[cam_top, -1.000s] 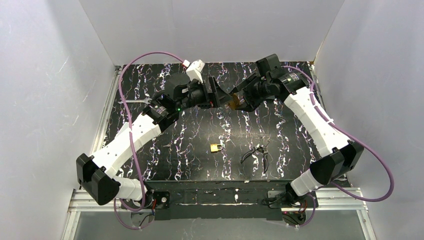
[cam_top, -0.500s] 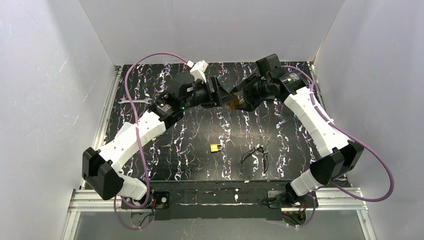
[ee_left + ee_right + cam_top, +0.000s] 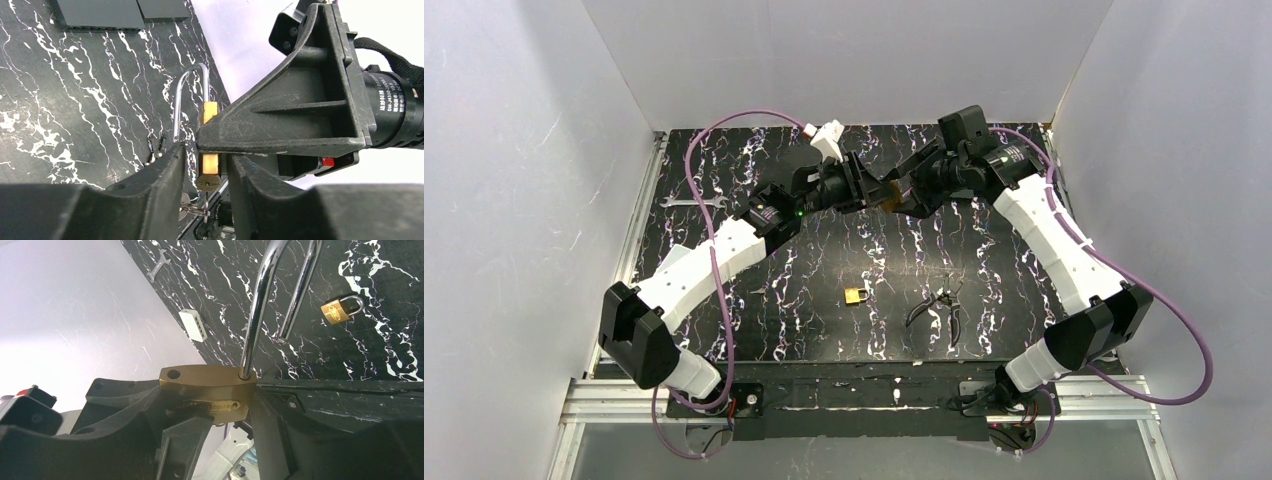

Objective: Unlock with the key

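Note:
My right gripper [image 3: 906, 193] is shut on the brass body of a long-shackle padlock [image 3: 207, 392] and holds it in the air over the back of the table. Its shackle [image 3: 260, 305] stands open, with one end free and one hole in the body empty. The key [image 3: 206, 197] sticks in the keyhole under the body, seen edge-on, with a ring [image 3: 190, 207] hanging from it. My left gripper [image 3: 205, 167] faces the right one. Its fingers [image 3: 155, 185] stand on either side of the lock's lower end and the key, with a gap on both sides.
A small brass padlock [image 3: 856, 295] lies shut at the table's middle front, also in the right wrist view [image 3: 340, 310]. Black-handled pliers [image 3: 939, 305] lie to its right. A silver wrench [image 3: 692, 201] lies at the left edge. White walls close three sides.
The left arm has swung right and its wrist has rolled at the padlock. The right arm and the padlock have hardly moved.

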